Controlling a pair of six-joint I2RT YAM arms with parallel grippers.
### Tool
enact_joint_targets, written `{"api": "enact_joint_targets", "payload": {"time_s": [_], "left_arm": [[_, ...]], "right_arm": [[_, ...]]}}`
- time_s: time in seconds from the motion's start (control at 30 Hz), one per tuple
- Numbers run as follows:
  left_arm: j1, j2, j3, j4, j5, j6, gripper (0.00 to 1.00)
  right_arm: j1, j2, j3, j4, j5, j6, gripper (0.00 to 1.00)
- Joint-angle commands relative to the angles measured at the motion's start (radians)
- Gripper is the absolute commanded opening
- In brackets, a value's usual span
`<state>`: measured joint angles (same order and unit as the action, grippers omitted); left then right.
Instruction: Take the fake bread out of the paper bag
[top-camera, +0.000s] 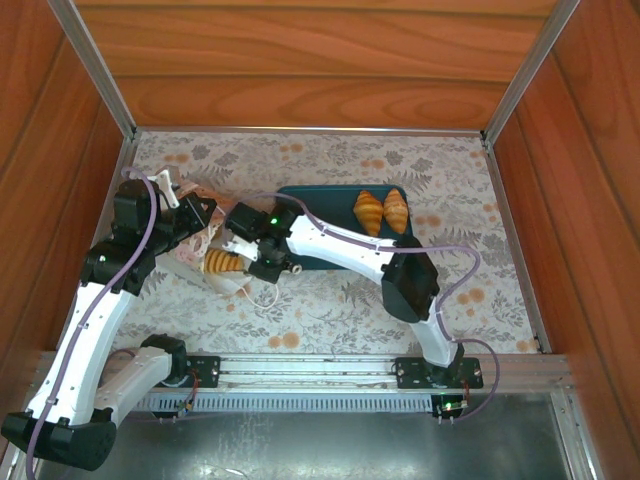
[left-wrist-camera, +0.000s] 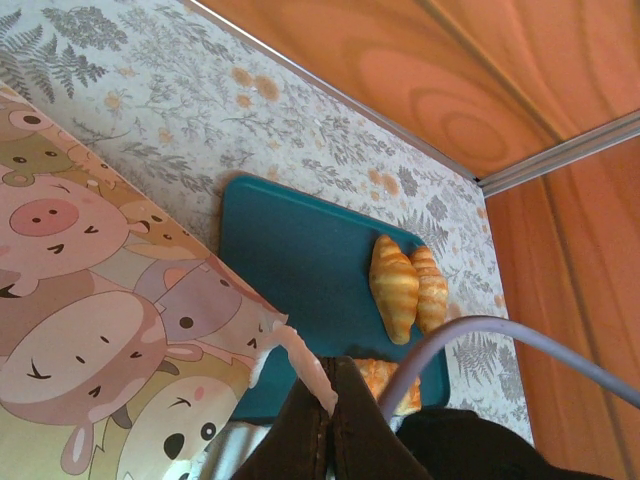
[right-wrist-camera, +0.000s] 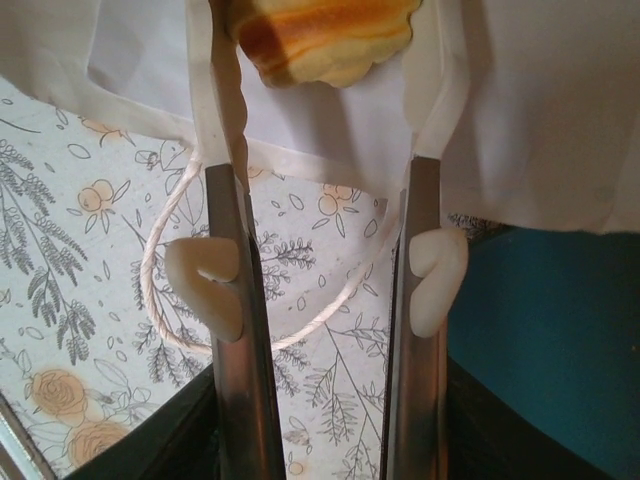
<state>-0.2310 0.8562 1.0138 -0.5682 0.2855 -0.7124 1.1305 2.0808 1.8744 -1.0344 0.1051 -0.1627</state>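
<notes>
Extracting is the step in hand. The right gripper (right-wrist-camera: 325, 60) stands at the mouth of the white paper bag with cartoon-animal sides (top-camera: 200, 250). Its jaws are set to the width of a ridged golden-brown toy pastry (right-wrist-camera: 320, 30) and, as far as the wrist view allows, close in on both flanks of it. The pastry sits at the bag's opening, partly clear of the white paper, near the left end of the teal rectangular tray (top-camera: 330, 205). The left gripper (left-wrist-camera: 330, 405) is closed tight on the bag's upper edge and anchors it. The bag appears tipped, mouth toward the right arm.

Two golden toy croissants (top-camera: 382, 212) already lie side by side on the tray's right part. Whether more pieces sit deeper in the bag cannot be told.

Judgement: the next move calls for a straight draw back along the line of the fingers, with the left hold resisting so the bag does not follow. A lift and a swing right to the tray would come after. The thin white cord handle (right-wrist-camera: 160, 270) loops on the floral-patterned tabletop (top-camera: 330, 300) directly under the right fingers and could snag on a low withdrawal.

Room: the tray's left half is bare and close by, though the right forearm lies across its near edge. Open tabletop lies toward the arm bases. The wooden walls (top-camera: 570, 200) stand well apart from the work.
</notes>
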Motion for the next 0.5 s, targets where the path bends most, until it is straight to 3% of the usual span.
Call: {"api": "enact_joint_targets", "payload": {"time_s": [0.0,0.47], "left_arm": [[0.001,-0.006,-0.016,0.03,-0.005,-0.006,0.0],[0.003,0.013,-0.013,0.044,-0.027,-0.007,0.0]], "right_arm": [[-0.006,-0.107,-0.041,0.008,0.002,0.068,0.48],[-0.006,-0.341,-0.282,0.034,0.009,0.199,0.47]]}}
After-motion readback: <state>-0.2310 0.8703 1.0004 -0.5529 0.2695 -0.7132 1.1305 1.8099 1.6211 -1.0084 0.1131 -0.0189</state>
